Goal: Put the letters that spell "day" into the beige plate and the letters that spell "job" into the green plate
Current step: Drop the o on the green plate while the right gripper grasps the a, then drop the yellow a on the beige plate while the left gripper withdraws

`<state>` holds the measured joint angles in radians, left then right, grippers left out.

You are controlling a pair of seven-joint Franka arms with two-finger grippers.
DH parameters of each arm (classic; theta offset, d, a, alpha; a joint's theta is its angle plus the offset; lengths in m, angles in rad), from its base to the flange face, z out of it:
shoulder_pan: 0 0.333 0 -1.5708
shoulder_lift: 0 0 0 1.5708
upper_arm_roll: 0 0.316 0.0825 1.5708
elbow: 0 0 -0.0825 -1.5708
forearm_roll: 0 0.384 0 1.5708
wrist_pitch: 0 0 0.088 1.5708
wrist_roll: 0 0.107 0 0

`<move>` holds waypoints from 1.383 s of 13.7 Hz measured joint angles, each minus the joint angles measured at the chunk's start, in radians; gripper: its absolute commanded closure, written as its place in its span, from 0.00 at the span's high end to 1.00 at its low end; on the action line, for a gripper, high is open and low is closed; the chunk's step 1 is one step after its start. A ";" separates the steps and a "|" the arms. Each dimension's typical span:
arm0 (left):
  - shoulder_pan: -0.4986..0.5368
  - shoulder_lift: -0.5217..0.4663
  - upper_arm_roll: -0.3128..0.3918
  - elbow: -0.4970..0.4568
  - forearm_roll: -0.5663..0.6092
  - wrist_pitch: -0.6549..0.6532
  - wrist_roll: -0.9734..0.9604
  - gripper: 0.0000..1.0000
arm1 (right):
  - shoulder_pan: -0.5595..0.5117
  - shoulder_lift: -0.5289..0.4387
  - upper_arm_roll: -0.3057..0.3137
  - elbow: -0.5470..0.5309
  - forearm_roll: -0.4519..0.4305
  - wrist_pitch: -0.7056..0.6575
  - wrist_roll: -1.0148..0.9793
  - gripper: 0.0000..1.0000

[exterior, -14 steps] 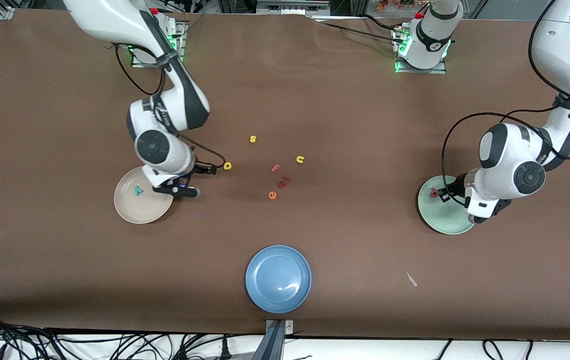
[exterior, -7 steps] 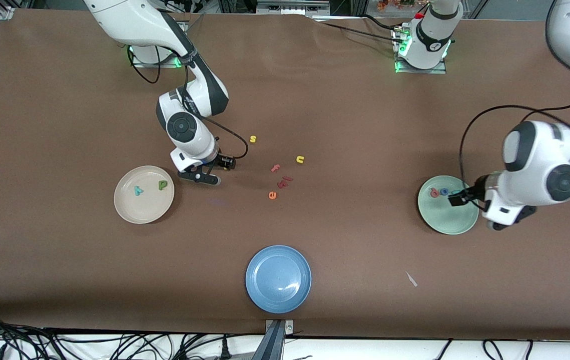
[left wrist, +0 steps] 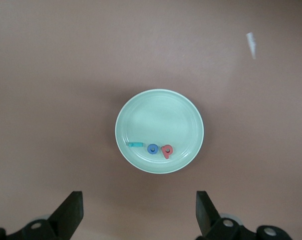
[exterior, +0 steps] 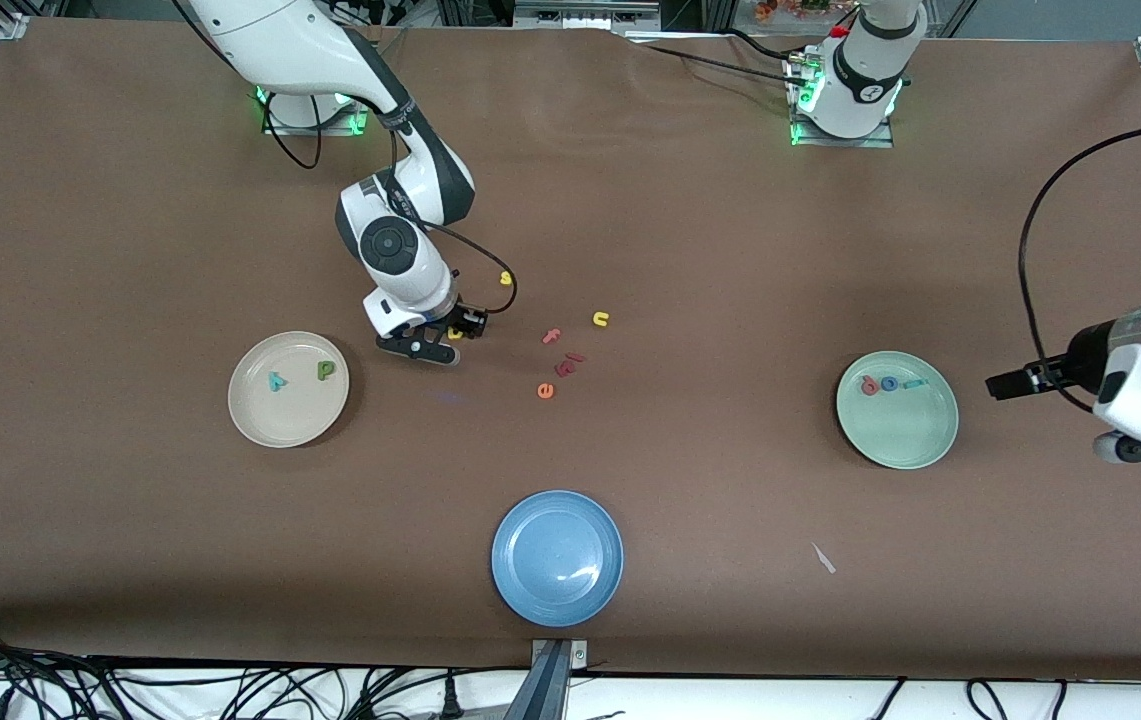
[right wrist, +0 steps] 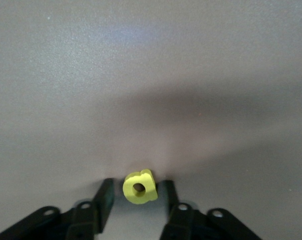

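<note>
The beige plate (exterior: pixel 260 415) holds the teal y (exterior: pixel 276 381) and the green d (exterior: pixel 326 370). My right gripper (exterior: pixel 452 335) is down at the table around the yellow a (right wrist: pixel 139 187), open, with a finger close on each side and a thin gap showing. The green plate (exterior: pixel 905 440) holds the salmon b (exterior: pixel 869 385), the blue o (exterior: pixel 889 383) and the teal j (exterior: pixel 915 383) in a row; in the left wrist view the green plate (left wrist: pixel 161 110) shows the same three. My left gripper (exterior: pixel 1005 383) hangs open and empty over bare table beside that plate, toward the left arm's end.
Loose letters lie mid-table: a yellow s (exterior: pixel 506 278), a yellow u (exterior: pixel 600 319), a pink f (exterior: pixel 552 336), small red pieces (exterior: pixel 570 362) and an orange e (exterior: pixel 545 391). A blue plate (exterior: pixel 557 590) sits near the front edge, with a white scrap (exterior: pixel 824 559) toward the left arm's end.
My right gripper left the green d in the beige plate, moved to the yellow a and narrowed around it. My left gripper opened and drew back off the green plate; the teal j now shows there.
</note>
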<state>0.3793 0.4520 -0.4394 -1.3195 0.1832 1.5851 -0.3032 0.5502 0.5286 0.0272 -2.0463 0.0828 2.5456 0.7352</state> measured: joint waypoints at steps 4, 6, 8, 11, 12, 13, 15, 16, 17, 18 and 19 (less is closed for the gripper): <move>0.007 -0.023 0.006 0.009 0.000 -0.007 0.073 0.99 | 0.000 -0.003 -0.002 0.004 -0.001 0.000 0.000 0.13; 0.009 -0.023 0.007 0.009 0.000 -0.008 0.084 0.99 | 0.001 -0.019 -0.020 0.016 -0.006 -0.023 -0.006 0.13; 0.011 -0.023 0.008 0.009 0.000 -0.008 0.089 0.99 | 0.001 -0.063 -0.073 0.036 -0.019 -0.102 -0.082 0.14; 0.012 -0.023 0.008 0.009 0.000 -0.008 0.092 0.99 | -0.001 -0.129 -0.223 0.045 -0.022 -0.205 -0.349 0.14; 0.011 -0.023 0.008 0.009 0.000 -0.008 0.092 0.99 | -0.005 -0.135 -0.277 0.045 -0.022 -0.217 -0.448 0.14; 0.011 -0.024 0.007 0.009 0.000 -0.008 0.092 0.99 | -0.014 -0.133 -0.322 0.043 -0.022 -0.218 -0.537 0.14; 0.011 -0.026 0.007 0.009 0.000 -0.008 0.093 0.99 | -0.054 -0.112 -0.362 0.029 -0.021 -0.208 -0.670 0.15; 0.011 -0.026 0.007 0.009 0.000 -0.008 0.093 0.99 | -0.070 -0.094 -0.364 0.019 -0.021 -0.191 -0.701 0.26; 0.011 -0.028 0.007 0.009 0.000 -0.008 0.094 0.99 | -0.075 -0.073 -0.364 0.008 -0.021 -0.167 -0.712 0.65; 0.011 -0.030 0.007 0.010 0.000 -0.008 0.096 0.99 | -0.074 -0.054 -0.362 0.000 -0.021 -0.146 -0.713 0.97; 0.011 -0.033 0.007 0.010 0.000 -0.008 0.099 0.99 | -0.071 -0.040 -0.359 -0.002 -0.021 -0.134 -0.713 1.00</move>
<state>0.3905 0.4193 -0.4322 -1.3100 0.1832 1.5771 -0.2038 0.4787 0.4888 -0.3319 -2.0479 0.0615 2.4120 0.0225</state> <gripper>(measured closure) 0.009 0.661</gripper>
